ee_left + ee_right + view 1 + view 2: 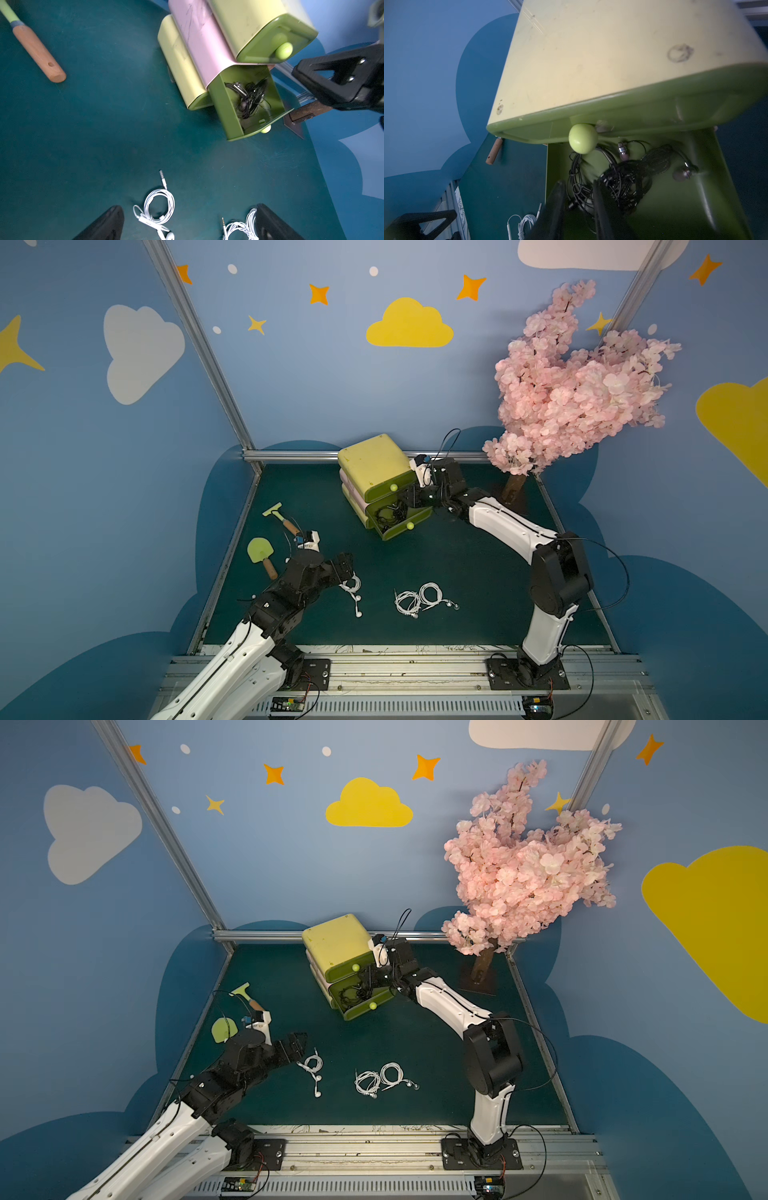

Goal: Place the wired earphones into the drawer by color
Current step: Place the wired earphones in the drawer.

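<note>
Three white wired earphones (419,598) are seen on the dark green mat (465,564), each wound into a small coil with earbuds and a plug trailing out. One coil (356,591) lies just beside the left gripper (189,207), and the other two lie touching each other nearer the middle of the mat's front. Black earphones (623,178) are heaped as a tangle of thin cord, with metal-tipped buds showing, inside the open middle drawer (224,110) of the three-tier drawer unit (370,460). That drawer is pulled out from the pink tier, while the top drawer (268,52), marked by a round pale knob (583,141), and the bottom tier are shut. The right gripper (578,185) is held over the open drawer, its fingers (602,207) parted by a moderate gap in which strands of black cord are seen; whether any strand is touched cannot be told. The left gripper is spread wide above the mat, with a white coil framed between its fingers (108,222) in the left wrist view and nothing pinched.
</note>
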`<move>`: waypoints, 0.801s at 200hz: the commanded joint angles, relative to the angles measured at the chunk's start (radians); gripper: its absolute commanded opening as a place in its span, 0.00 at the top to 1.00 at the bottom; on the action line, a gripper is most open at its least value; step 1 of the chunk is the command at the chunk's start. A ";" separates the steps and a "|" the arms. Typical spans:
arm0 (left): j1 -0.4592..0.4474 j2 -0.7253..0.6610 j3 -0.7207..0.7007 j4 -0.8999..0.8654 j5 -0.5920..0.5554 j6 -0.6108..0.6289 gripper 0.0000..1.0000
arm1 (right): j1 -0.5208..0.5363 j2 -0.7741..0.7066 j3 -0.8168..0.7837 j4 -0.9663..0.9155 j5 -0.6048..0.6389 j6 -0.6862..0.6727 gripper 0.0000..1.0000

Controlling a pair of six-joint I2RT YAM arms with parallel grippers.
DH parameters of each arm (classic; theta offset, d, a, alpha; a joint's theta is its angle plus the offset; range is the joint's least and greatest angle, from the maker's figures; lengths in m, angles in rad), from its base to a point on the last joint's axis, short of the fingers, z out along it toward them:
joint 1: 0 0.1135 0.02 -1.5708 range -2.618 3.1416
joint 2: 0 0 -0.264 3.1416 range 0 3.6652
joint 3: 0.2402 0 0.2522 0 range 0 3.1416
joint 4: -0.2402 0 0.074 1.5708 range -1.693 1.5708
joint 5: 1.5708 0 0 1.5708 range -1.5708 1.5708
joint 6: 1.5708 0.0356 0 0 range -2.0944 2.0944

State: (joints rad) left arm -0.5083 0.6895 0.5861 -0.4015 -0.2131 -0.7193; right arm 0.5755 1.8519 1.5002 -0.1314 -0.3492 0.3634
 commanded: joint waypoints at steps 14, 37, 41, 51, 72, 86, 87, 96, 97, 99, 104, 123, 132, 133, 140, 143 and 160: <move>0.005 0.064 0.096 0.050 0.024 0.039 0.00 | 0.000 -0.096 -0.040 -0.012 0.014 -0.012 0.60; 0.007 0.137 0.182 0.043 0.027 0.069 0.00 | -0.001 -0.154 -0.077 -0.038 0.024 -0.032 0.53; 0.008 0.151 0.199 0.043 0.030 0.076 0.00 | -0.001 -0.165 -0.085 -0.042 0.026 -0.037 0.51; 0.014 0.186 0.240 0.036 0.035 0.091 0.00 | -0.003 -0.197 -0.110 -0.053 0.033 -0.045 0.42; 0.044 0.267 0.334 0.022 0.067 0.119 0.00 | -0.004 -0.263 -0.162 -0.079 0.041 -0.072 0.09; 0.081 0.322 0.400 0.012 0.114 0.129 0.00 | -0.006 -0.305 -0.200 -0.095 0.053 -0.085 0.02; 0.084 0.326 0.406 0.012 0.118 0.130 0.00 | -0.006 -0.309 -0.204 -0.096 0.054 -0.085 0.02; 0.107 0.365 0.449 0.007 0.152 0.143 0.00 | -0.007 -0.336 -0.234 -0.098 0.059 -0.091 0.02; 0.108 0.369 0.454 0.006 0.155 0.145 0.00 | -0.008 -0.338 -0.237 -0.098 0.059 -0.091 0.02; 0.111 0.377 0.464 0.003 0.160 0.148 0.00 | -0.008 -0.343 -0.243 -0.099 0.060 -0.092 0.02; 0.123 0.403 0.491 -0.008 0.170 0.153 0.00 | -0.009 -0.356 -0.259 -0.099 0.061 -0.097 0.02; 0.157 0.484 0.581 -0.039 0.204 0.181 0.00 | -0.009 -0.398 -0.314 -0.100 0.058 -0.108 0.01; 0.170 0.516 0.608 -0.040 0.218 0.192 0.00 | -0.009 -0.411 -0.340 -0.100 0.055 -0.113 0.02; 0.171 0.519 0.611 -0.040 0.219 0.192 0.00 | -0.009 -0.413 -0.342 -0.100 0.055 -0.113 0.02; 0.181 0.542 0.628 -0.038 0.224 0.196 0.00 | -0.009 -0.422 -0.358 -0.101 0.055 -0.115 0.02; 0.186 0.551 0.635 -0.037 0.228 0.197 0.00 | -0.009 -0.424 -0.365 -0.102 0.053 -0.116 0.01; 0.211 0.599 0.667 -0.024 0.245 0.204 0.00 | -0.009 -0.432 -0.397 -0.106 0.043 -0.115 0.02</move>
State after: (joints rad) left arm -0.3260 1.2415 1.2091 -0.4099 -0.0216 -0.5552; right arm 0.5705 1.4445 1.1400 -0.2085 -0.2996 0.2676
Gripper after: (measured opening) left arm 0.998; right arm 0.984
